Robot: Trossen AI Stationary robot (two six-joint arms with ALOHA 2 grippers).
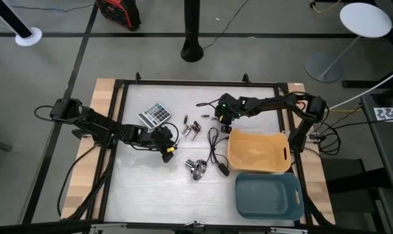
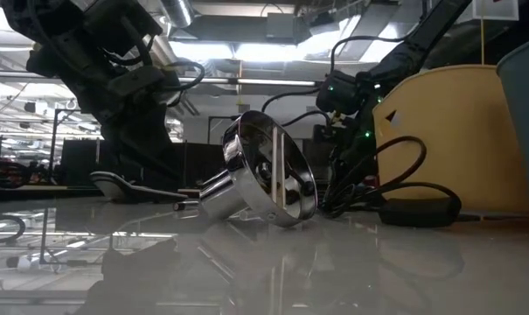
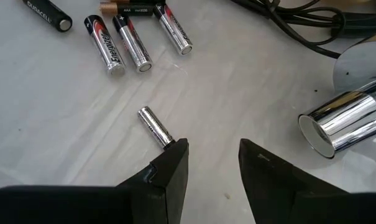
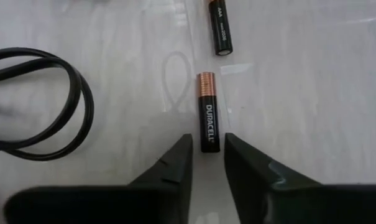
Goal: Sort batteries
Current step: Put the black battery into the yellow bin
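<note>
Several batteries lie loose on the white table [image 1: 157, 188] between the two arms, in a cluster [image 1: 191, 130] and a smaller group [image 1: 202, 117]. My left gripper [image 1: 165, 146] [image 3: 212, 146] is open just near of the cluster. A small silvery battery [image 3: 155, 126] lies flat beside one fingertip, outside the gap, with several more batteries [image 3: 128, 40] beyond it. My right gripper [image 1: 221, 118] [image 4: 207, 142] is open and low over the table. Its fingers stand on either side of the black end of a black-and-copper battery [image 4: 208, 118], with a thin gap on each side. A black AAA battery [image 4: 220, 28] lies beyond it. My left gripper has one fingertip [image 3: 175, 152] right at the near end [image 3: 167, 142] of the small silvery battery, which lies flat on the table. Whether the fingertip touches it, I cannot tell.
A calculator [image 1: 155, 114] lies left of the batteries. A shiny metal knob-like piece [image 1: 196, 169] [image 2: 264, 175] [image 3: 346, 121] and a black coiled cable [image 1: 215, 151] [image 4: 38, 106] lie between the arms. A tan basket [image 1: 258, 151] and a blue bin [image 1: 269, 195] stand at the right.
</note>
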